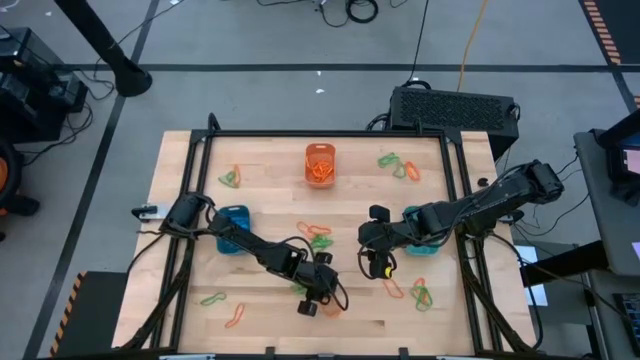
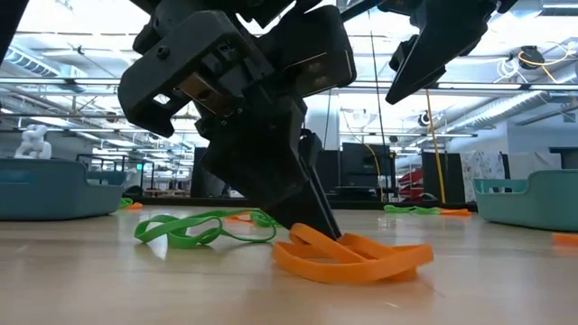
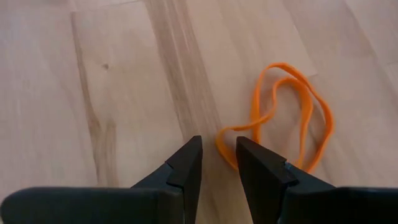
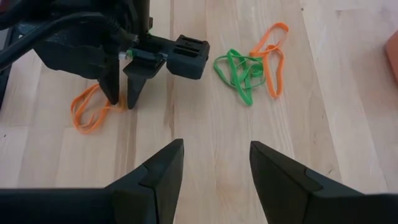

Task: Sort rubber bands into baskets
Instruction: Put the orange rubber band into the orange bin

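Note:
My left gripper (image 1: 320, 303) points down at the table's near middle, its fingertips (image 3: 219, 163) a narrow gap apart astride the far end of an orange rubber band (image 3: 292, 112) that lies flat on the wood (image 2: 348, 257). My right gripper (image 4: 214, 162) hovers open and empty above the table, right of centre (image 1: 378, 258). The orange basket (image 1: 320, 163) stands at the far middle and holds orange bands. The blue basket (image 1: 232, 228) is at the left and the teal basket (image 1: 413, 222) at the right, each partly under an arm. My left gripper has the orange band's far loop end between its two fingertips, which come from above, pointing down to the table. The band lies flat and slack on the wood. I cannot tell whether the fingers touch it.
A green band (image 2: 190, 230) lies just left of the left gripper. A green and orange tangle (image 4: 249, 68) lies at the table's middle. More loose bands lie far left (image 1: 230, 178), far right (image 1: 400, 165), near right (image 1: 420, 293) and near left (image 1: 225, 308).

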Controlling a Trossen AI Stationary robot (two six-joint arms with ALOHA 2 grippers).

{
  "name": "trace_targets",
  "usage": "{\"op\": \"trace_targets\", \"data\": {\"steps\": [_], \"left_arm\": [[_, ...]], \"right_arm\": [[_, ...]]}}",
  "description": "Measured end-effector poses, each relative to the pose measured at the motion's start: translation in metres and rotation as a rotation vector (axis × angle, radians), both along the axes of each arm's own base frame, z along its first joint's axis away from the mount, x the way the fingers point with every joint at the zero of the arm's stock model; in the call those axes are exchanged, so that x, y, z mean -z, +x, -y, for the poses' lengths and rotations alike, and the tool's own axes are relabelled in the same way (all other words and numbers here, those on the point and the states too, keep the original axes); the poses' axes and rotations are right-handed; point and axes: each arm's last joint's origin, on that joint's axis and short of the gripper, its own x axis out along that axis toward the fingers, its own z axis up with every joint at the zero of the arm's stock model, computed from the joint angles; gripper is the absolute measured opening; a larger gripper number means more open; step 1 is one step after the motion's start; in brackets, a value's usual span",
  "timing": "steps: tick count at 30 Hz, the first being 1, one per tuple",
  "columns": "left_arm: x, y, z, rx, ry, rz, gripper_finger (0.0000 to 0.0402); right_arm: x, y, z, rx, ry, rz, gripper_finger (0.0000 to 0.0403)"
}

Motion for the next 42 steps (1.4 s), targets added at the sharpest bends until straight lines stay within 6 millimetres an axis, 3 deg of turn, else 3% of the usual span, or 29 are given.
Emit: {"op": "trace_targets", "data": {"steps": [7, 16, 24, 32, 35, 42], "left_arm": [[0.000, 0.000, 0.000, 0.000, 0.001, -0.003, 0.0100], [-0.001, 0.001, 0.000, 0.002, -0.002, 0.014, 0.0007], [-0.009, 0.001, 0.000, 0.026, 0.011, 0.046, 0.0003], [-0.064, -0.007, -0.008, 0.027, 0.101, 0.200, 0.0002], [-0.079, -0.015, -0.015, 0.007, 0.096, 0.170, 0.0002], [-0.068, -0.012, -0.018, -0.154, -0.041, 0.073, 0.0013]], "right_arm": [[0.000, 0.000, 0.000, 0.001, 0.000, 0.000, 0.0176], [0.000, 0.000, 0.000, 0.001, 0.000, 0.000, 0.0176], [0.000, 0.000, 0.000, 0.000, -0.001, 0.000, 0.0176], [0.000, 0.000, 0.001, -0.025, -0.057, 0.007, 0.0176], [0.000, 0.000, 0.001, -0.036, -0.068, 0.006, 0.0176], [0.000, 0.000, 0.001, -0.042, -0.075, 0.005, 0.0176]]}}
